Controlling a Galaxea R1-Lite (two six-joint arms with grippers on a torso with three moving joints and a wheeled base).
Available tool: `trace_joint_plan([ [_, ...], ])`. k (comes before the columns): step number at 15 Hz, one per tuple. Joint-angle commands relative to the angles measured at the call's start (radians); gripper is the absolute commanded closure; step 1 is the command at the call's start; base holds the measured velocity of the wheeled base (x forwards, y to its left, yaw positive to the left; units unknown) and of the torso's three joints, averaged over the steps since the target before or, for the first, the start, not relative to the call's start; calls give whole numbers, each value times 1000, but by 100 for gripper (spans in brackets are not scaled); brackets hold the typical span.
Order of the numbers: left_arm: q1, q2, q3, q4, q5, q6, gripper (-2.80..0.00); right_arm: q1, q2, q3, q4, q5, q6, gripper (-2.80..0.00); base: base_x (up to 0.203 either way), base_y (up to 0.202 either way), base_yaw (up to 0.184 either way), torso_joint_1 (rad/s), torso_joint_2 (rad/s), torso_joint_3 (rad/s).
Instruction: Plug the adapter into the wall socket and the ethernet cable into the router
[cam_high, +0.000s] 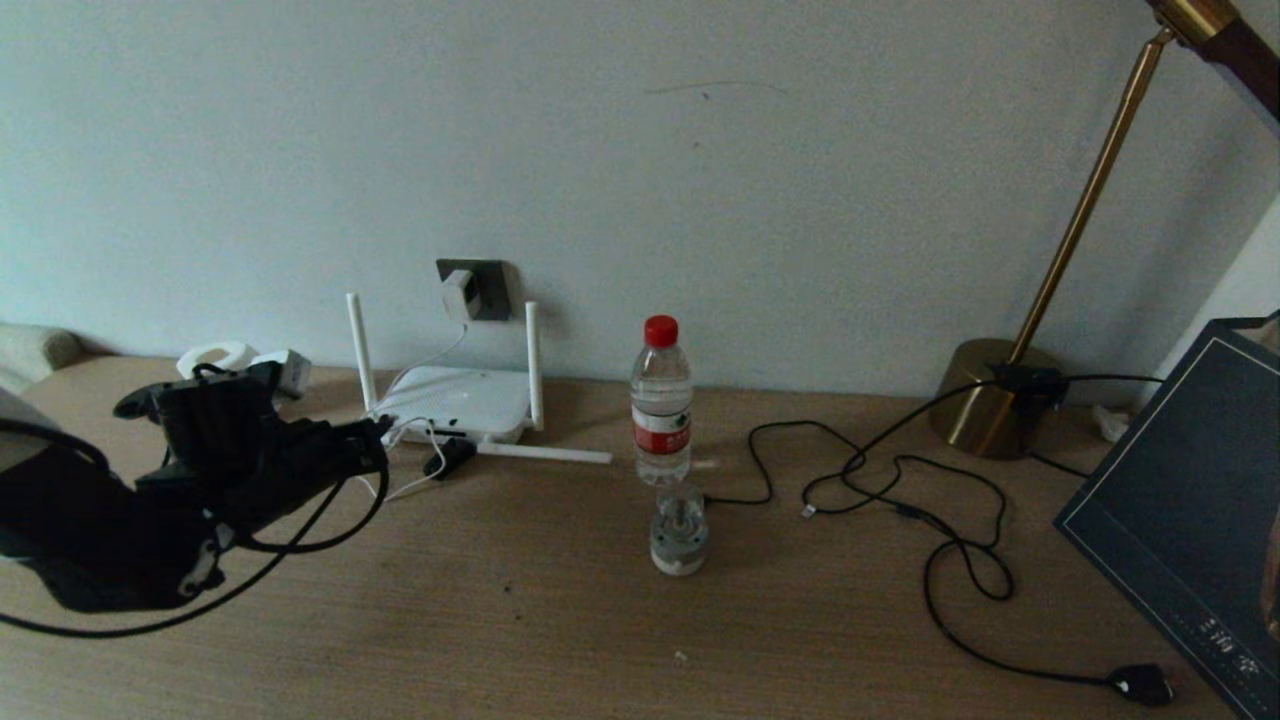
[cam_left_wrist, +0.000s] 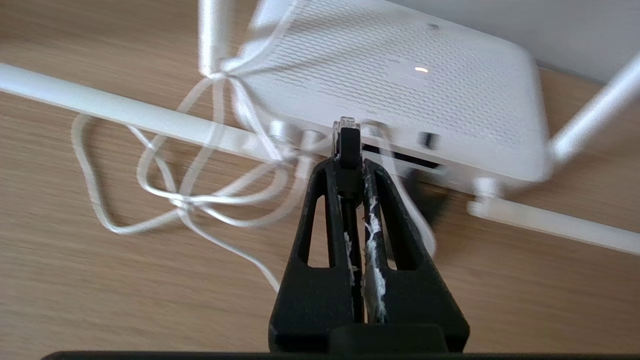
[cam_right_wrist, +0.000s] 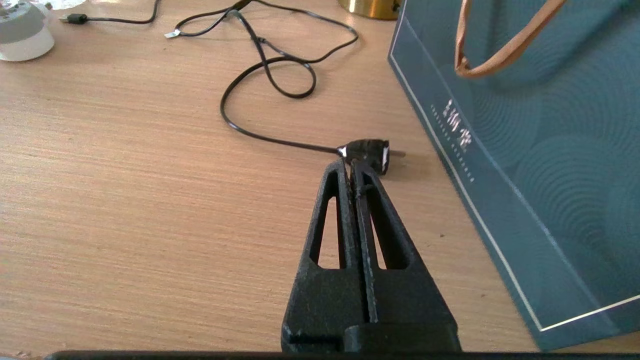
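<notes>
The left tool (cam_left_wrist: 348, 165), black ribbed plastic, pinches the ethernet cable's (cam_left_wrist: 346, 142) clear-tipped plug just before the perforated white router's (cam_left_wrist: 400, 80) port row by the woodgrain worktop's (cam_high: 500, 620) back edge, the adapter (cam_high: 459, 294) seated in the wall socket (cam_high: 488, 288), the right tool (cam_right_wrist: 352, 167) closed and empty.

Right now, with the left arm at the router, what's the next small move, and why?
Probably ease the left gripper forward and line the black ethernet cable's clear-tipped plug up with the flat white router's dark port row. Its jaws are shut on the plug, whose tip sits just short of the ports; the white cube adapter already sits in the wall socket.
</notes>
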Motion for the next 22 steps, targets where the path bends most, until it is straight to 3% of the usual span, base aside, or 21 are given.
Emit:
trace_joint_plan([
  [1,18,40,9,-32,-2,20,0,0,1,4,2,0,19,0,0,0,0,0,0,0],
  [4,25,23,38,-45,-9,108,0,0,1,5,0,-1,34,0,0,0,0,0,0,0],
  [22,18,-5,123,-117,-48,156,0,-1,1,5,0,-1,34,0,0,0,0,0,0,0],
])
